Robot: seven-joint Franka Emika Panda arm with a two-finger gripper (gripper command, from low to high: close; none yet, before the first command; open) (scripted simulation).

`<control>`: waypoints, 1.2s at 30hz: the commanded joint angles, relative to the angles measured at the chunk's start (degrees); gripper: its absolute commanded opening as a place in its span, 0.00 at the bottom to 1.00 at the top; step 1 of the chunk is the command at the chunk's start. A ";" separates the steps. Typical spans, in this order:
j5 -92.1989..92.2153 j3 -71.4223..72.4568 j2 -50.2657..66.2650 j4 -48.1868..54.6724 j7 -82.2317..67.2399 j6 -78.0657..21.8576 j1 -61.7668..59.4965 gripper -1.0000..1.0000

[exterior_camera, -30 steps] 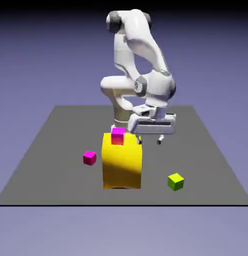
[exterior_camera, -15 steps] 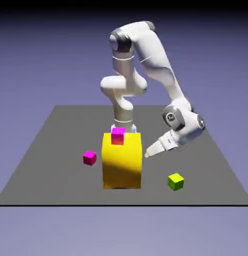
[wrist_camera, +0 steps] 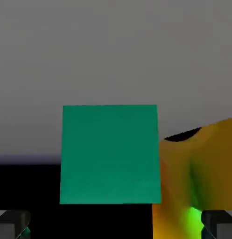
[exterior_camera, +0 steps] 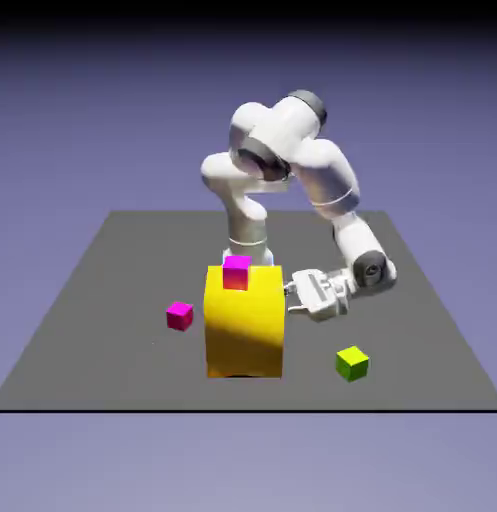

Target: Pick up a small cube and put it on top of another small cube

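Note:
The small teal cube (wrist_camera: 110, 154) fills the middle of the hand view, straight ahead of my gripper (wrist_camera: 116, 226), whose grey fingertips (wrist_camera: 13, 223) stand wide apart at the bottom corners with nothing between them. In the exterior view this cube is hidden behind the big yellow block (exterior_camera: 244, 325). My gripper (exterior_camera: 289, 293) lies low and sideways, open, pointing at the block's right-hand side. The small yellow-green cube (exterior_camera: 352, 363) sits on the table near the front, to the exterior view's right of the block and below my hand.
One magenta cube (exterior_camera: 236, 272) rests on top of the yellow block, another (exterior_camera: 179, 316) lies on the dark grey table (exterior_camera: 422, 340) to its left. The yellow block (wrist_camera: 201, 177) shows close on the hand view's right.
The arm has folded down and swung outward. The hand dropped from beside the block's top to a low, sideways pose at the block's right side. The jaws stayed open.

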 commanded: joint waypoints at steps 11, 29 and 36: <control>-1.16 4.19 2.81 7.04 -4.06 -5.41 1.28 0.00; -23.39 17.81 23.44 44.41 -26.28 -31.81 3.38 0.00; -27.84 16.91 25.48 41.92 -27.14 -30.87 -2.64 1.00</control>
